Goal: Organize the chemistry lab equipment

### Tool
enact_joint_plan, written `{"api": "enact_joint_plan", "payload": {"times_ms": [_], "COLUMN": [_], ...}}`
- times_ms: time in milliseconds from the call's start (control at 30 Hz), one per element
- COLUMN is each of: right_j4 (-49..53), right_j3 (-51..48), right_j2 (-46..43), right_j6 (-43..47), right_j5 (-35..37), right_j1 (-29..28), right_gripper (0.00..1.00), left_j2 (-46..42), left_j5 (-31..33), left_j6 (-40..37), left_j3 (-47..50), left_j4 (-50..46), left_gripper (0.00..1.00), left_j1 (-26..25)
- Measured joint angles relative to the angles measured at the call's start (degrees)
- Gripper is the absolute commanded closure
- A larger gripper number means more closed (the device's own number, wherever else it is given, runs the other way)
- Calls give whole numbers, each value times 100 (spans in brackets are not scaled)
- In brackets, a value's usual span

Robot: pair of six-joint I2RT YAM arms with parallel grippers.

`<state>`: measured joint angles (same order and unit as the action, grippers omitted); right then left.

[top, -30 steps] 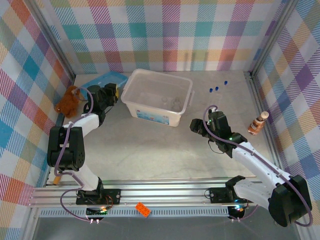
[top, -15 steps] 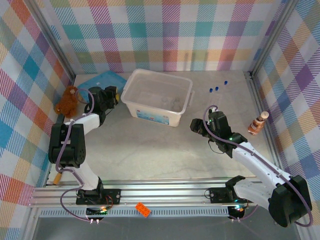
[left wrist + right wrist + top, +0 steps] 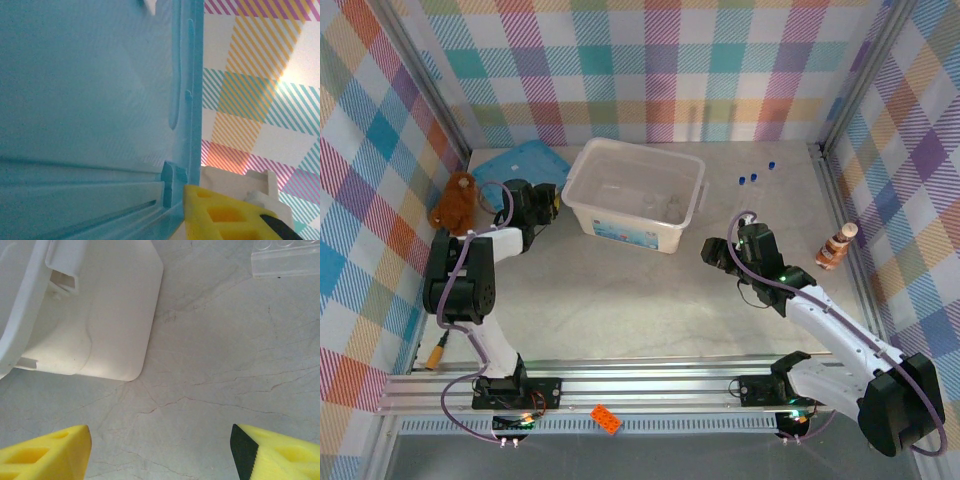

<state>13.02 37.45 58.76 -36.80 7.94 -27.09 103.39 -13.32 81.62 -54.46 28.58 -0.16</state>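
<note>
At the far left a brown plush toy (image 3: 453,200) is seen against the wall, and a blue lid (image 3: 525,160) lies flat in the back left corner of the table (image 3: 620,290). The left gripper (image 3: 548,195) is held between the lid and the clear bin (image 3: 588,170). In the left wrist view one yellow finger (image 3: 220,215) is shown just beside the lid's edge; whether the lid is gripped cannot be told. Faint clear items (image 3: 670,207) are seen inside the bin near its right wall, too indistinct to be named. Right of the bin, the right gripper (image 3: 712,252) is held low over bare table, its fingers (image 3: 50,450) spread wide with nothing between them. A clear plastic piece with round hollows (image 3: 285,260) is seen ahead of it. Three small blue caps (image 3: 753,178) stand near the back right, well apart from the bin. An orange-brown bottle with a pale cap lies by the right wall
</note>
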Motion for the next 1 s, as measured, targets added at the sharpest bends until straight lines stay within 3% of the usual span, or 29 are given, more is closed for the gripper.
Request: {"api": "enact_joint_plan", "payload": {"times_ms": [333, 567, 1000], "right_j4": [-4, -7, -7], "right_j3": [0, 0, 0], "right_j2": [7, 114, 120], "right_j6": [0, 0, 0], "right_j5": [-4, -4, -4], "right_j1": [0, 0, 0], "right_gripper": [25, 25, 25], "left_j2": [28, 81, 57], "left_j5": [291, 358, 354], "left_j6": [-118, -70, -7], "left_j3": [-2, -59, -116], "left_j4": [179, 402, 293], "left_gripper": [59, 74, 89], "left_j1": [131, 155, 131]}}
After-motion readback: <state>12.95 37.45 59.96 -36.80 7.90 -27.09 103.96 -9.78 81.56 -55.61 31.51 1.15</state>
